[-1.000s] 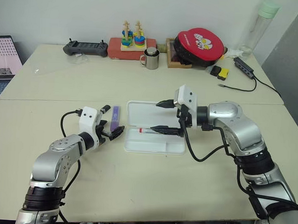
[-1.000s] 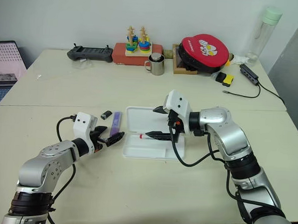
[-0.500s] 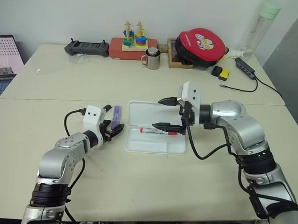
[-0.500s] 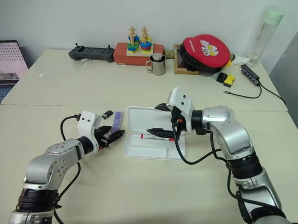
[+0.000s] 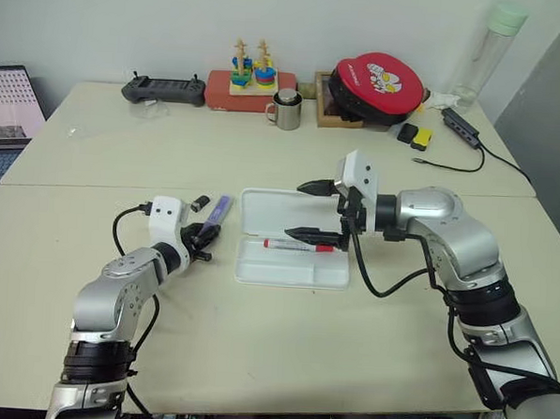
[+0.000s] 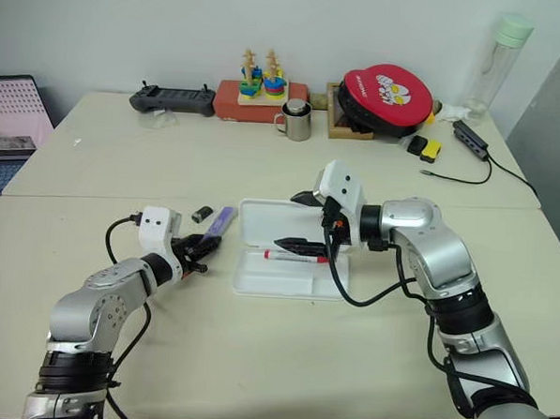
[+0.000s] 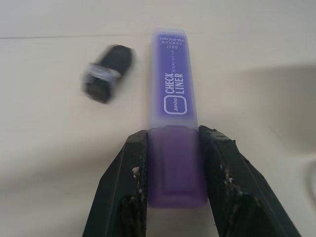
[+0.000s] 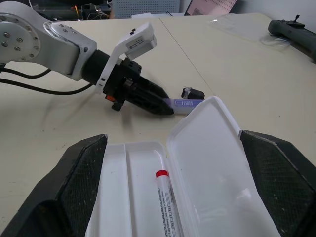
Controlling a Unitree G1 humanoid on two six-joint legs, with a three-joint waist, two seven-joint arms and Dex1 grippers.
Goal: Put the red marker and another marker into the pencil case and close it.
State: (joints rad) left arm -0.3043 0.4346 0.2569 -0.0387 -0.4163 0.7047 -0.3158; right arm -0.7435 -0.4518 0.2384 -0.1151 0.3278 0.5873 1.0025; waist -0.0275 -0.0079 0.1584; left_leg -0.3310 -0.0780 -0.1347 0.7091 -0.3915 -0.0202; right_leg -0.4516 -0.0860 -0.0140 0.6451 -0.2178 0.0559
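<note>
Left pincer [image 7: 173, 163] clamping one purple marker [image 7: 173, 98], one red marker [image 5: 298, 245] in case [image 5: 286, 271]

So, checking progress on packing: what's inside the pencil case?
Only the red marker lies inside the open pencil case. The right gripper hovering above covers part of the marker.

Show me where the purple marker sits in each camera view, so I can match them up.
Left eye: purple marker, left of the pencil case.
Right eye, same spot.
Left wrist, centre, its near end between the left gripper fingers.
Right wrist, beyond the open lid.
Shared landmark: small black cap beside it.
</note>
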